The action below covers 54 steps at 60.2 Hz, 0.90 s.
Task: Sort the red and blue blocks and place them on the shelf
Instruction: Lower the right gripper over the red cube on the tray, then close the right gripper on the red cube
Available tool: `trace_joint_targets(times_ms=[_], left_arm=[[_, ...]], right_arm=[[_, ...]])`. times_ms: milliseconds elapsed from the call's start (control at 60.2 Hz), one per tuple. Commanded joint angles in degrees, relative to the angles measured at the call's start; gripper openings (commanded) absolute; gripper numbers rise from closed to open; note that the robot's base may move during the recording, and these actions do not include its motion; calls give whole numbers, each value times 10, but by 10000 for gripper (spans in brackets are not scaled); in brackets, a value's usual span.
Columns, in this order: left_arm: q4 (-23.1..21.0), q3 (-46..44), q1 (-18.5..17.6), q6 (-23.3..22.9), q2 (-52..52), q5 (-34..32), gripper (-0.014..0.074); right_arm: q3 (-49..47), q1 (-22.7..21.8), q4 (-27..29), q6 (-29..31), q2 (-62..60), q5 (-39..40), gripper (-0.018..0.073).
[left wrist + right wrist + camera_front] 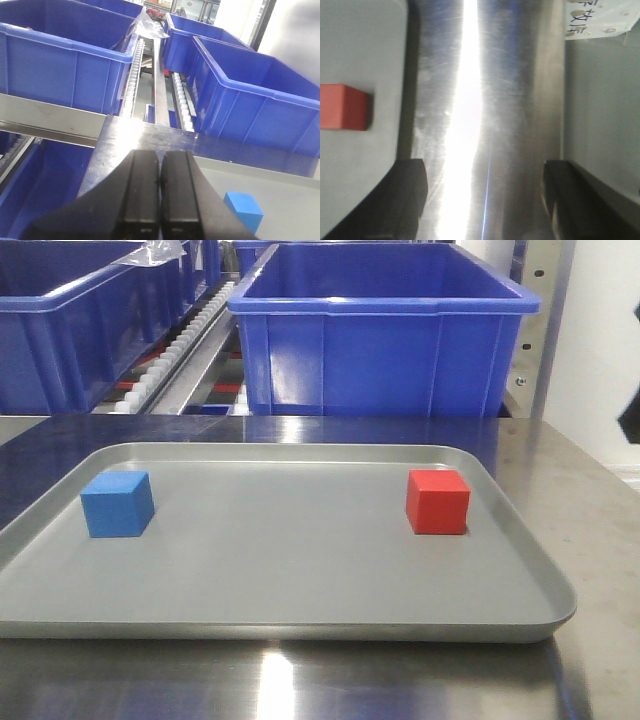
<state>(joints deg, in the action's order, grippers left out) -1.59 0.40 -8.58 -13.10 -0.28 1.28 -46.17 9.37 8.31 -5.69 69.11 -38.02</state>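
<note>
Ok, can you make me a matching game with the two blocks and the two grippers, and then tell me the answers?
Things:
1. blue block
2. red block
3. left gripper
4. right gripper

Place or state:
A. open, holding nothing
B. on the left part of the grey tray, front view
C. shut, holding nothing
D. on the right part of the tray, front view

Pairs: 1-B, 2-D, 3-C, 4-A.

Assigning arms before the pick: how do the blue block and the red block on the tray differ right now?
The blue block sits toward the tray's left end, the red block toward its right. The blue block shows by the shut left gripper; the red block by the open right gripper. Both are same-sized cubes resting flat, ungrasped.
</note>
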Motion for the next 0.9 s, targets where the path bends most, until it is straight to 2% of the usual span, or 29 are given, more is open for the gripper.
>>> trace_joint_targets(times_ms=[0,166,316,681,880], left_arm=[[-5,19,0,-4,-12,-51,137],[-5,19,0,-4,-12,-51,137],[-5,19,0,-4,-12,-51,137],[-5,19,0,-4,-12,-51,137],[-5,19,0,-4,-12,-51,137]], right_arm=[[-37,20,1,8,-4,13,590],[-99,87,1,8,35,-8,590],[-152,129,1,8,87,-24,590],[-237,186,1,-22,201,-48,590],[-245,194,1,-34,231,-54,590]])
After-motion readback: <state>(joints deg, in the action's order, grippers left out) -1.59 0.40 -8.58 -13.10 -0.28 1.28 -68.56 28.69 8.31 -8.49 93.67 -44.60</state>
